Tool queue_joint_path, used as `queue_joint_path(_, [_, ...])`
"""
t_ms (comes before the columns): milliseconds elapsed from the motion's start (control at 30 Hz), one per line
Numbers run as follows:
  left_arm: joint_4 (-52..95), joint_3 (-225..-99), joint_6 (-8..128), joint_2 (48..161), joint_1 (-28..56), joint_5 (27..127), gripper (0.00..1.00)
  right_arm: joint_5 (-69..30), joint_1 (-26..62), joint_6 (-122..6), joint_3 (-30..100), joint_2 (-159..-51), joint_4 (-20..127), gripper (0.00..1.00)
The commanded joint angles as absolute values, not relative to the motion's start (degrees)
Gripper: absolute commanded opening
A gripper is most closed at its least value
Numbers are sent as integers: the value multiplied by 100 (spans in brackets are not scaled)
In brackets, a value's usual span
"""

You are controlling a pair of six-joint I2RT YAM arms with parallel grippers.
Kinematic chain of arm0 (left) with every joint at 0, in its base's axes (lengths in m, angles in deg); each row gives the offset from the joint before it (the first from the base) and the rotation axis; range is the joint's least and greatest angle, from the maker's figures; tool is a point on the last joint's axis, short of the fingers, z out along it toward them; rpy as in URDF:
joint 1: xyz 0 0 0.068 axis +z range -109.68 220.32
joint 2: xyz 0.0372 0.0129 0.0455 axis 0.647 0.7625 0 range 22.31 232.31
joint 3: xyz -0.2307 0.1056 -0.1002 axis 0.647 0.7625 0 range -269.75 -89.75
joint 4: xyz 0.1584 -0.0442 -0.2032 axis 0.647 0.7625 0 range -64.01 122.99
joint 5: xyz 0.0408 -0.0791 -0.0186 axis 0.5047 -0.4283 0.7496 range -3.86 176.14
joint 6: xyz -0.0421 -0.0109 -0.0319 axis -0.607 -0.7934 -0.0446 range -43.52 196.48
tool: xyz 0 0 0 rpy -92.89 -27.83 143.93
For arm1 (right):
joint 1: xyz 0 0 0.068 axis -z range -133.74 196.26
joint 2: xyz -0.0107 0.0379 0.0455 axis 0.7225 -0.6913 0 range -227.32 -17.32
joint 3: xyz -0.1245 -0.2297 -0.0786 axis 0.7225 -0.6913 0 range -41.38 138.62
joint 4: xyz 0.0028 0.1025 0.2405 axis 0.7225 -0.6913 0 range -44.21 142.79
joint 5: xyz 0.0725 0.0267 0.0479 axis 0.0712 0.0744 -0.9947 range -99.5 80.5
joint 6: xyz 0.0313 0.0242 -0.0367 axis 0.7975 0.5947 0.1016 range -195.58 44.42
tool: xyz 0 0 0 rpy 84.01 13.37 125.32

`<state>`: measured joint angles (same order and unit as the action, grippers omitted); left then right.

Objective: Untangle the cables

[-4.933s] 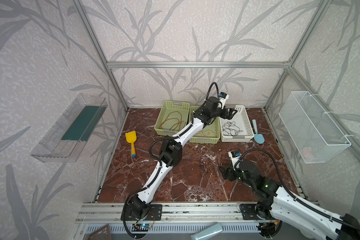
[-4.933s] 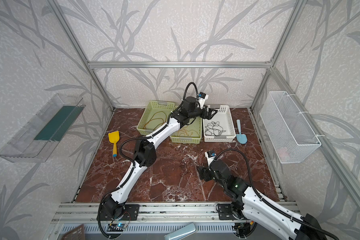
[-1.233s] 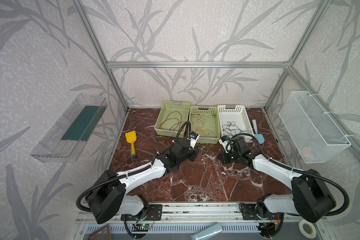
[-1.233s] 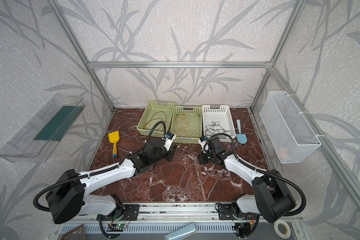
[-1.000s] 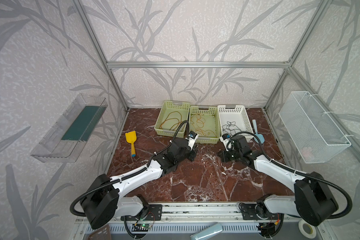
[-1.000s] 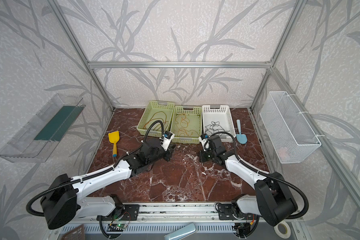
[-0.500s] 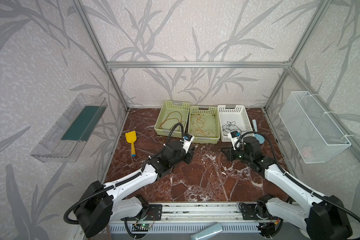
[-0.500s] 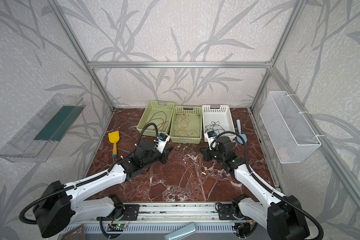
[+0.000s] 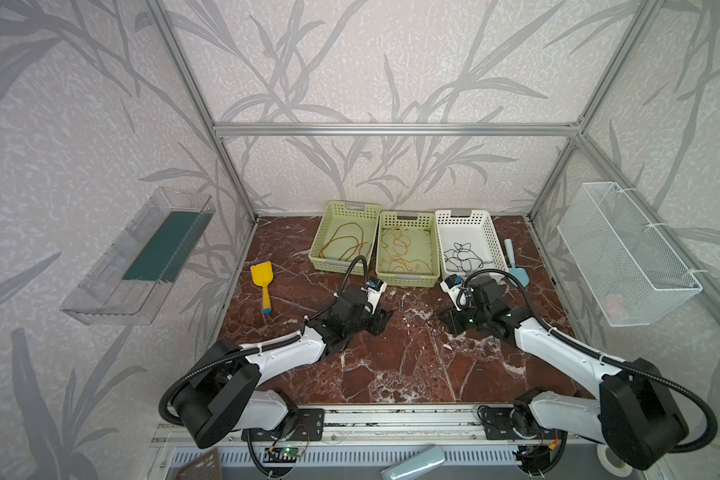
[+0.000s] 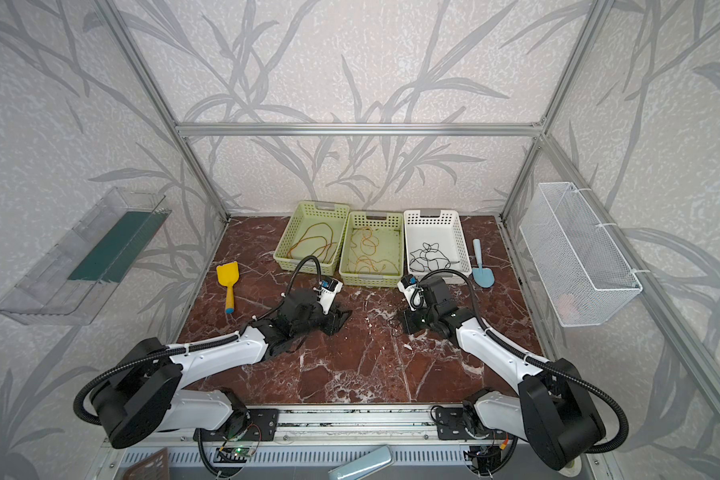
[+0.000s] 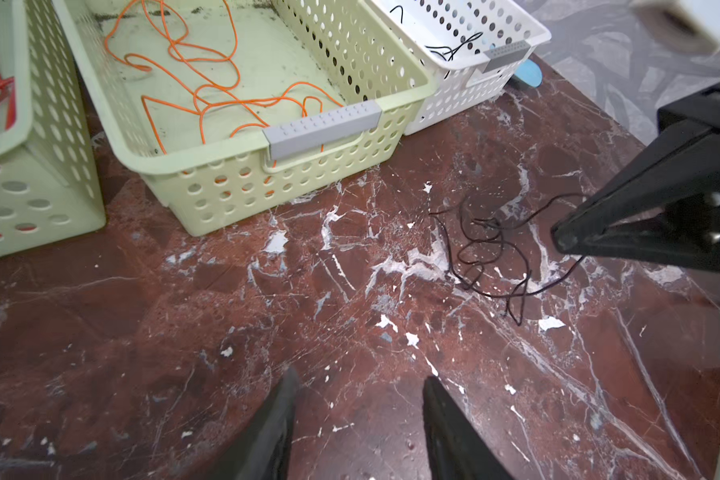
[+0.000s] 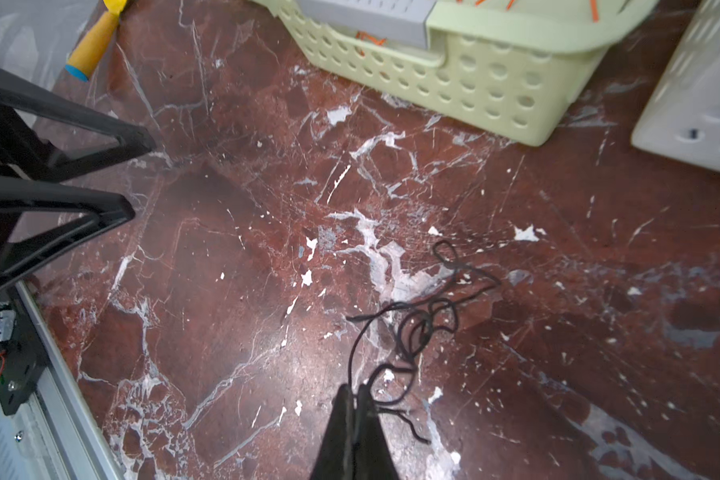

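Black cable (image 11: 487,253) is lying tangled on counter (image 11: 142,332), centre-right, my right gripper (image 12: 354,388) clamping one strand; my left gripper (image 11: 360,374), left of it, is just now opening, empty, prob. readying a 2nd pinch.

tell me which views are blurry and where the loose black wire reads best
Left wrist view: loose black wire crisp, left gripper fingertips blurred. Right wrist view: softer overall, green basket and the wire near the right gripper out of focus. Both top views: evenly lit, sharp, but that wire almost vanishes against the dark marble.
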<state>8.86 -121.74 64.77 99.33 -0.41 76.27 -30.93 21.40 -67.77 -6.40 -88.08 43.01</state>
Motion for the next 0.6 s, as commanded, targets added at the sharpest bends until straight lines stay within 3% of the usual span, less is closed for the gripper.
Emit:
queue_joint_path(0, [1135, -12554, 6752, 9880, -149, 7487, 55, -3024, 2100, -7008, -448, -8822, 4170, 3])
queue_joint_path(367, [881, -13304, 6610, 10931, -315, 7225, 65, -3383, 1794, -7678, -531, -8510, 4410, 3])
queue_joint_path(567, [602, -12846, 6196, 10516, -260, 8423, 77, -3776, 1311, -8507, -423, -8462, 4599, 4])
